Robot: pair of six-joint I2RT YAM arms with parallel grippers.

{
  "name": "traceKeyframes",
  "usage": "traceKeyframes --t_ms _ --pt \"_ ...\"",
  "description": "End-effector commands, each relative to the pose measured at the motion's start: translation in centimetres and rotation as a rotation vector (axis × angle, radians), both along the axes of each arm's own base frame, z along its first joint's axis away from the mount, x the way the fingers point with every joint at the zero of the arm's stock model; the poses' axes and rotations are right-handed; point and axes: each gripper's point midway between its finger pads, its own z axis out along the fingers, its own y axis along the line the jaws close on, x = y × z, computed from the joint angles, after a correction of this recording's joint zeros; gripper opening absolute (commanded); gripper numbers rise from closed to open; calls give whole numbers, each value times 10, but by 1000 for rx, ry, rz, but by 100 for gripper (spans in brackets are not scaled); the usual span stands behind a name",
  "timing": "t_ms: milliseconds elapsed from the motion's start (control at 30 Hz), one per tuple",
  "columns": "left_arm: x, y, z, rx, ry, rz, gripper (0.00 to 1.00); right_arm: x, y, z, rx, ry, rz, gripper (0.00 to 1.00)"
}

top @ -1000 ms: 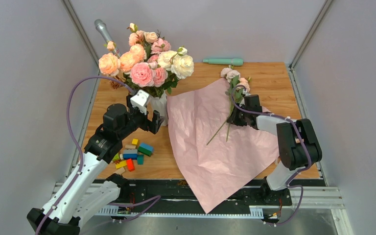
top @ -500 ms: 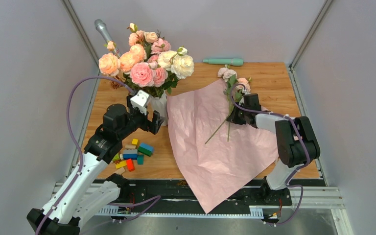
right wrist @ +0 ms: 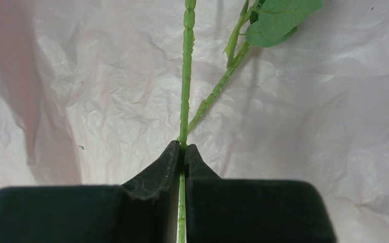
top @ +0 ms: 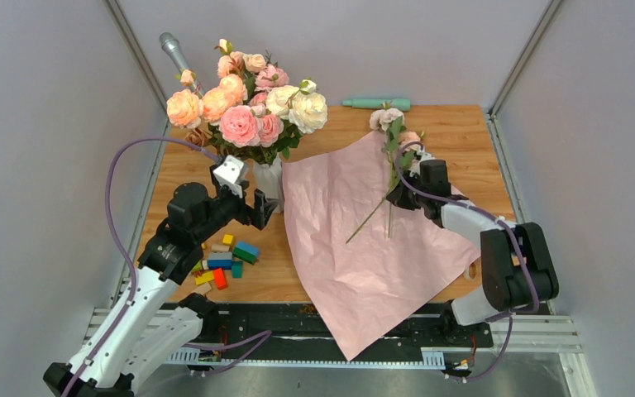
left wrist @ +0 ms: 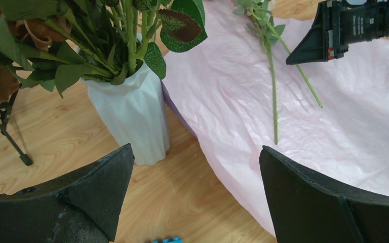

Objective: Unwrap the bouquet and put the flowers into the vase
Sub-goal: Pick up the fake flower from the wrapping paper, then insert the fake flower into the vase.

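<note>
The right gripper [top: 394, 197] has its jaws clenched on one thin green stem of the flowers [top: 393, 147], seen close up from the right wrist [right wrist: 182, 152], where the stem [right wrist: 186, 76] runs straight up from between the two dark fingers and a second, leafy stem forks away beside it. The small pale pink and white roses lie on the opened sheet of pink paper [top: 355, 248], on the right arm's side of the vase [top: 269, 175], their heads reaching past the paper's far edge and their stem ends pointing back toward the near side. The ribbed white vase stands just off the paper's edge and holds a bunch of larger peach and pink blooms [top: 244, 103]. The left gripper [top: 260, 207] hovers just in front of the vase with jaws released and spread wide; its wrist camera looks between the fingers [left wrist: 195, 172] at the vase [left wrist: 131, 114] and the stems [left wrist: 272, 86] beyond. Coloured blocks [top: 225, 260] sit on the wooden counter [top: 455, 132], nearer than the vase.
</note>
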Motion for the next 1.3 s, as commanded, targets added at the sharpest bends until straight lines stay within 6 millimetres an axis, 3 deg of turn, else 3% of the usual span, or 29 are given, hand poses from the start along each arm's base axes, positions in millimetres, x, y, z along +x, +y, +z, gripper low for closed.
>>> traceKeyframes --t_ms 0,100,267,600,700,867,1033,1133,1267 --pt "-4 -7 18 -128 -12 -2 100 8 -2 54 36 -206 -18 0" --pt "-7 -9 24 -157 1 -5 100 -3 0 81 75 -286 -8 0" --pt "-18 -18 50 -257 6 -52 100 -33 14 144 166 -465 85 0" --pt "-48 -45 130 -517 -56 -212 100 -132 60 294 295 -915 319 0" --pt "-60 -54 157 -545 -88 -276 100 -157 76 322 332 -988 409 0" --pt "-76 -74 186 -538 -128 -431 100 -191 108 348 384 -1056 575 0" --pt "-92 -81 228 -605 -213 -539 100 -211 135 358 411 -1074 698 0" --pt "-91 -83 240 -628 -228 -552 100 -218 147 359 414 -1075 746 0" --pt "-78 -87 241 -636 -212 -518 100 -227 162 355 423 -1050 821 0"
